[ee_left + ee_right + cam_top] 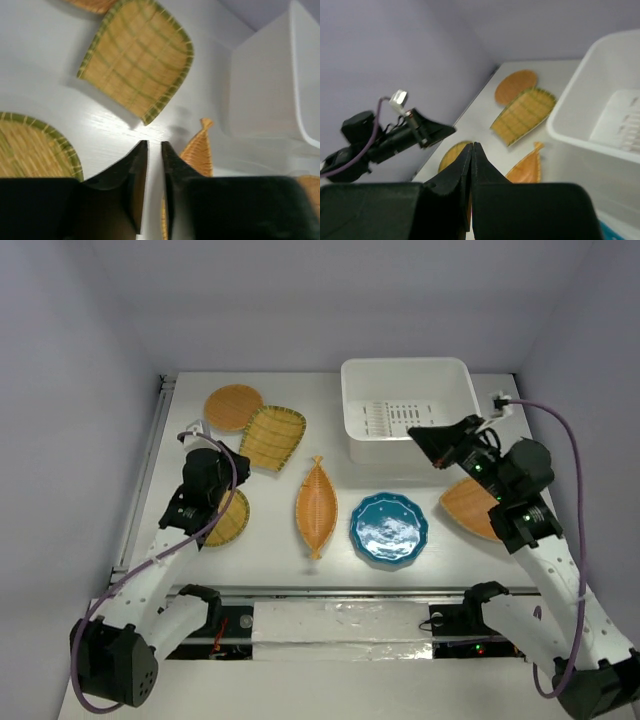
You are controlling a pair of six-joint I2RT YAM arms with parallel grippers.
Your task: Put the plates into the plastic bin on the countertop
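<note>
White bin [405, 364], teal plate [389, 528], woven orange plates [316, 505].

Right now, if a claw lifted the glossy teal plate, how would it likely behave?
The teal plate looks glazed and shiny, so it is probably slippery and stiff. It lies flat on the table, so its low scalloped rim may be hard to pinch. It seems ceramic-like, likely heavier than the woven plate beside it, and chippable if dropped.
</note>
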